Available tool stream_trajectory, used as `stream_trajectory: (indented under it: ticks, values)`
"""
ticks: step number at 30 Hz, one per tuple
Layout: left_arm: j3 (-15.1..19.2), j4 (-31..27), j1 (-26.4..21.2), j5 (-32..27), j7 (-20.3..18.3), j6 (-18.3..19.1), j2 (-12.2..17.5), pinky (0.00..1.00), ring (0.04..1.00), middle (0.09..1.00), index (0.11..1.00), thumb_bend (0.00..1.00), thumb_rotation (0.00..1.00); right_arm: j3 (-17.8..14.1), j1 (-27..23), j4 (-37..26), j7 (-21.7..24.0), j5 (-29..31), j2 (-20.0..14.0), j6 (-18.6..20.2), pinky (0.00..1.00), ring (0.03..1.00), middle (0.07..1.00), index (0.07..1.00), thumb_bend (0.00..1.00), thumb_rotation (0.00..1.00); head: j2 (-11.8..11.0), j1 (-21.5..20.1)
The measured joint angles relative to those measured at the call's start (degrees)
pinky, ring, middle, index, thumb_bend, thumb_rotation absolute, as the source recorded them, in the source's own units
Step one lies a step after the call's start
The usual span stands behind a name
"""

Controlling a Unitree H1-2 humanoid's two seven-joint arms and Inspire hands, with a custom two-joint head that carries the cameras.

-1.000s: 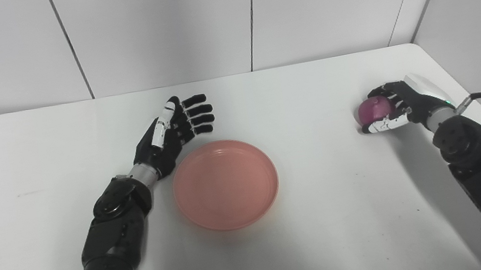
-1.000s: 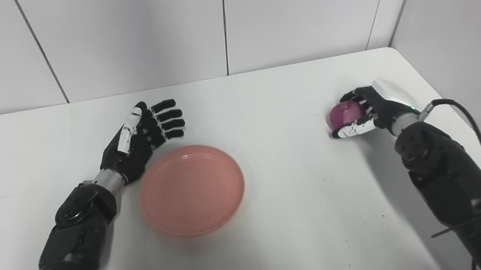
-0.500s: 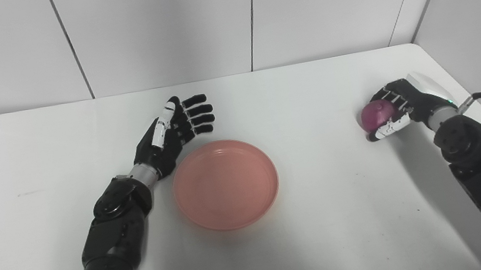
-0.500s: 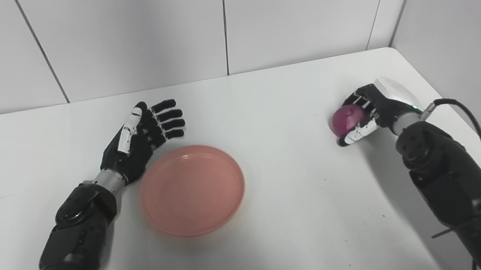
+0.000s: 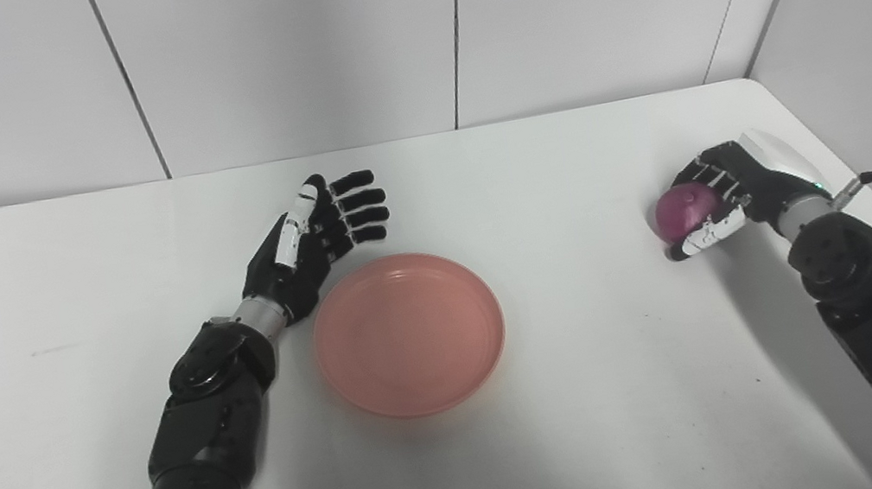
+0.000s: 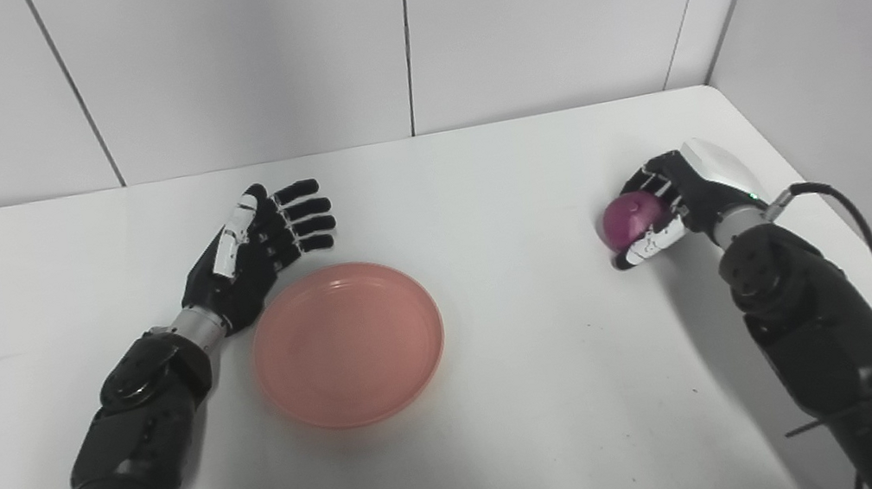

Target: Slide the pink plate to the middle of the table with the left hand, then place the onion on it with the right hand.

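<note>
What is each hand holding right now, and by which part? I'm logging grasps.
The right hand is closed around the onion, fingers over its top and far side, thumb under its near side. The left hand holds nothing, open beside the pink plate.

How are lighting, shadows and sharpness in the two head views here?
Left eye view: even, soft light, faint shadows under the pink plate and beside the right hand; the onion is sharp, no motion blur. Right eye view: the same, no glare on the white table; the left hand is crisp.
</note>
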Motion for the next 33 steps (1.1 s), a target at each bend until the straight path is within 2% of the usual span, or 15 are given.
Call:
stream_trajectory:
  ticks: [7, 21, 22, 24, 33]
  values:
    - [0.0, 0.0, 0.0, 0.0, 0.0, 0.0, 0.0, 0.68, 0.707, 0.713, 0.693, 0.35, 1.00, -0.5, 0.3, -1.4, -0.7, 0.1, 0.0, -0.6, 0.52, 0.544, 0.583, 0.489, 0.52, 0.12, 0.0, 0.1]
    - [-0.1, -0.1, 0.1, 0.0, 0.0, 0.0, 0.0, 0.69, 0.707, 0.713, 0.695, 0.36, 1.00, -2.1, 1.7, -9.5, -1.8, 0.4, 0.4, -3.2, 0.49, 0.507, 0.550, 0.487, 0.51, 0.12, -0.2, 0.4]
    - [-0.1, -0.1, 0.1, 0.0, 0.0, 0.0, 0.0, 0.68, 0.704, 0.711, 0.693, 0.36, 1.00, -2.1, 1.7, -9.9, -1.8, 0.3, 0.5, -3.2, 0.48, 0.501, 0.520, 0.481, 0.52, 0.05, -0.2, 0.4]
    - [-0.1, -0.1, 0.1, 0.0, 0.0, 0.0, 0.0, 0.68, 0.700, 0.708, 0.691, 0.35, 1.00, -2.1, 1.8, -11.0, -1.8, 0.3, 0.7, -3.3, 0.48, 0.499, 0.505, 0.478, 0.53, 0.01, -0.3, 0.7]
    - [-0.1, -0.1, 0.0, 0.0, 0.1, 0.0, -0.1, 0.68, 0.703, 0.714, 0.699, 0.35, 1.00, -0.5, 1.6, -16.5, -0.9, -1.1, 2.7, -3.4, 0.50, 0.532, 0.501, 0.477, 0.53, 0.00, -0.4, 1.1]
